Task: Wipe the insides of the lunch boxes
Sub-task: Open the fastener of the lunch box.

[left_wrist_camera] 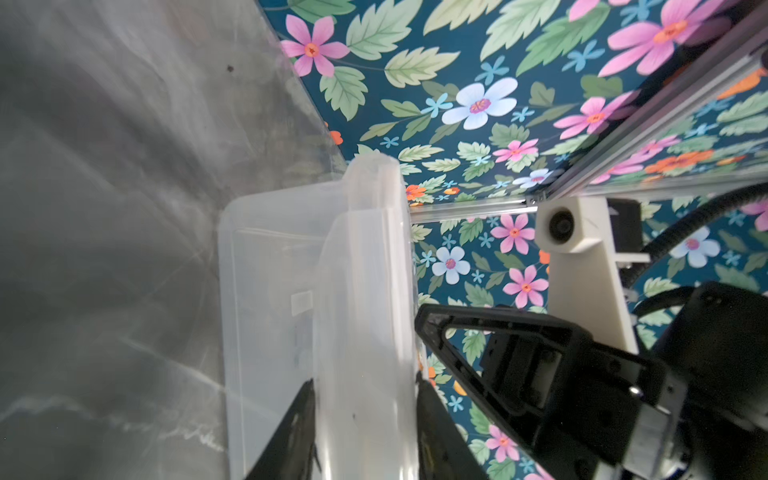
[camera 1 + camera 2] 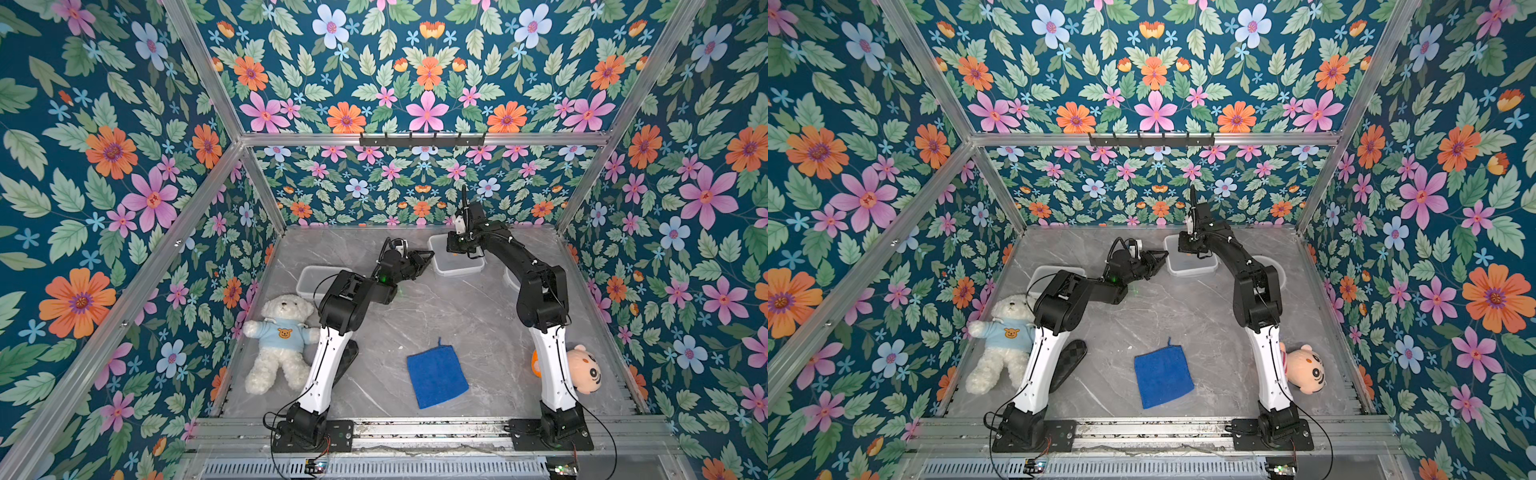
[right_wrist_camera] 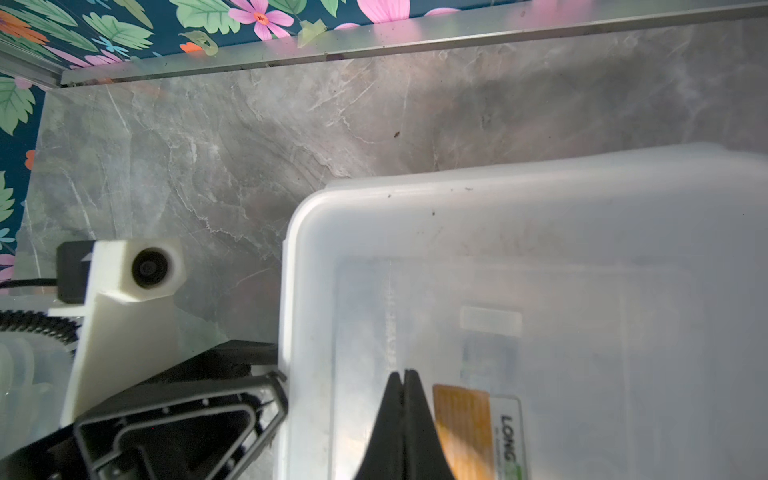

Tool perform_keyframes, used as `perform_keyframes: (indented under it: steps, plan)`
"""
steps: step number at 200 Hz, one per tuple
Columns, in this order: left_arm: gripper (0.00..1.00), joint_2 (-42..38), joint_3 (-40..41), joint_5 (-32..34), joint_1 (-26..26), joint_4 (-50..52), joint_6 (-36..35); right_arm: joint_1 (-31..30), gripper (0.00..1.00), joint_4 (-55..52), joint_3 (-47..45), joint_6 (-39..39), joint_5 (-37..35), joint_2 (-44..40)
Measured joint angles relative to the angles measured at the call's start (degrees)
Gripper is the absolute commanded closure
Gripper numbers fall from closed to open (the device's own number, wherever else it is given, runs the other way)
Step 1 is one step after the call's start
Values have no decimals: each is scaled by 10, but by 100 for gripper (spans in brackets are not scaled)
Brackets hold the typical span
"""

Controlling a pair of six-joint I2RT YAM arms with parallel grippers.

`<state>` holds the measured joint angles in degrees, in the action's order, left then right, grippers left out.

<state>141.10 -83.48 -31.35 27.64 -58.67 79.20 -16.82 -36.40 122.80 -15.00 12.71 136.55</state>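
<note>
**Non-task items.** White teddy bear (image 2: 277,340) in a pale blue sweater, lying at the left edge of the counter (image 2: 449,316). Pink-faced plush toy (image 2: 584,370) at the right edge. Black hook rail (image 2: 422,141) on the floral back wall.

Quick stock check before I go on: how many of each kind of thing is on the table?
Lunch boxes: 3 (square box, rectangular box, round box)
Blue cloth: 1
Soft toys: 2 (white teddy, peach plush)
Black patterned item, unidentified: 1
Total: 7
</note>
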Motion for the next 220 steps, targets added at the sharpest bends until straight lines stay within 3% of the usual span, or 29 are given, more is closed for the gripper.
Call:
perform_keyframes:
  steps: [59, 95, 135, 180, 220]
  plan:
    - [78, -21, 27, 6, 0, 7, 0, -1, 100, 4, -9, 0, 5, -1]
    - [86, -68, 29, -1, -1, 128, -57, -1, 100, 17, -19, 0, 4, -1]
    - [87, -100, -1, -4, -1, 285, -137, 0, 100, 32, -31, -1, 6, -6]
    - [79, -155, -50, 11, -1, 464, -226, -2, 100, 45, -59, -4, 9, -35]
    - [67, -189, -179, 77, -1, 586, -327, -5, 100, -40, -119, -9, -9, -116]
